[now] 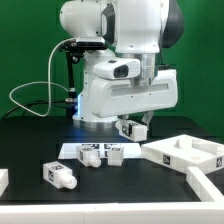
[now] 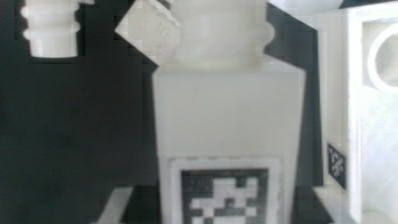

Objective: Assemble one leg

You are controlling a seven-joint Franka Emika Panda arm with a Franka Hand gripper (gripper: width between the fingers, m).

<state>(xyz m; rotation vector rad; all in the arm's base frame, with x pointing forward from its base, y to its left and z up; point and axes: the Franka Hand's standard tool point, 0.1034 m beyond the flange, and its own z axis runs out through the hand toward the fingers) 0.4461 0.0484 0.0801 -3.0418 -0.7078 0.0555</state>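
My gripper [image 1: 134,127] is shut on one leg [image 1: 129,128], a small white peg with black-and-white tags, and holds it above the table beside the large white rimmed panel [image 1: 186,152]. In the wrist view this leg [image 2: 217,110] fills the middle, upright between the jaws, with its tag low down; the gripper [image 2: 221,208] closes on its lower part. Two more legs [image 1: 90,155] [image 1: 115,153] lie side by side on the table below the gripper. A further leg [image 1: 60,175] lies nearer the front at the exterior view's left. Two other legs show in the wrist view.
The marker board [image 1: 70,148] lies flat behind the two legs. Another white part [image 1: 210,186] sits at the front at the exterior view's right. A white edge [image 1: 3,181] shows at the far left. The robot base stands behind, with a cable.
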